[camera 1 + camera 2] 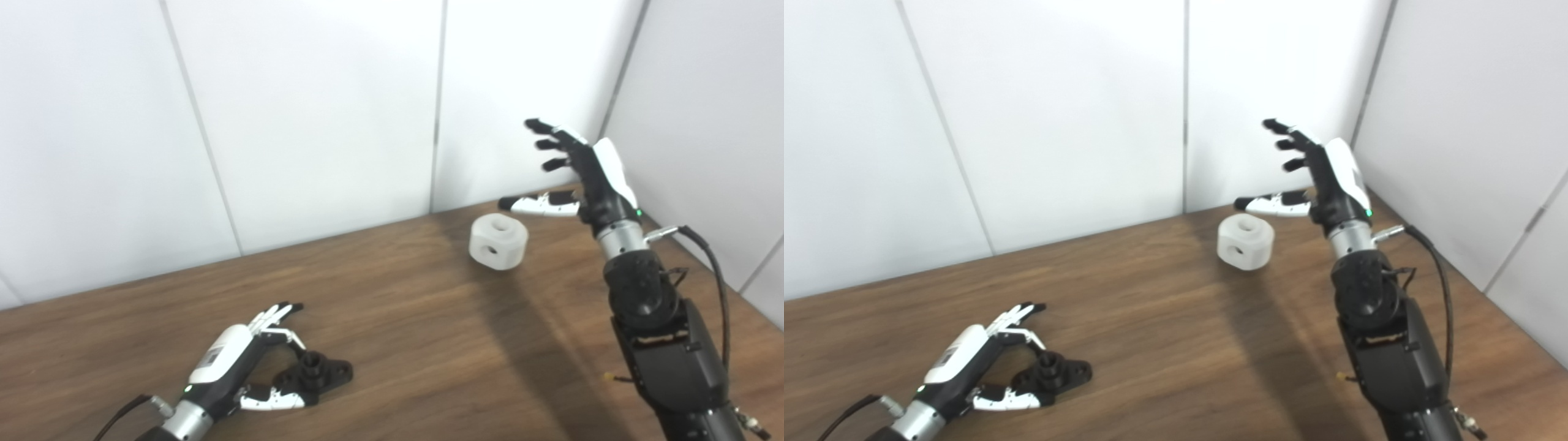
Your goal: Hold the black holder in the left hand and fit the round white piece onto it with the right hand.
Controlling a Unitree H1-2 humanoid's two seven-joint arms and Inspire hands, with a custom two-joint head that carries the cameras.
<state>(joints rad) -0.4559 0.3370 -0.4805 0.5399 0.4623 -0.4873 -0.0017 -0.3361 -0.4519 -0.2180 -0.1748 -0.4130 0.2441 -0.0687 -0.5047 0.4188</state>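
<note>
1. The holder point(313, 371) lay flat on the desk point(429, 343) at the near left, its short round stub pointing up.
2. The left hand point(245, 367) sat low at the holder's left side, thumb along the near edge and fingers point(275, 315) reaching over the far side.
3. Those fingers were spread around the holder and not clenched; whether any of them touched it could not be told, and the holder was not lifted.
4. The white piece point(498, 241) stood on the desk at the far right, near the wall point(306, 122) and well apart from the holder.
5. It was a chunky rounded block with one hole in its top and another in the side facing the cameras.
6. The right hand point(582, 177) was raised above and just to the right of the white piece, palm turned left.
7. Its fingers were splayed and released, holding nothing; the thumb reached out leftward above the piece without touching it.
8. Judged from this, the task was at its very start: neither part was grasped, and both rested on the desk.
9. Left to do, as it seemed: close the left hand on the holder and raise it, lower the right hand onto the white piece and grip it, bring the two together, then line a hole up with the stub and press it on.
10. The wide gap between the parts suggested a long carry for the right hand.
</note>
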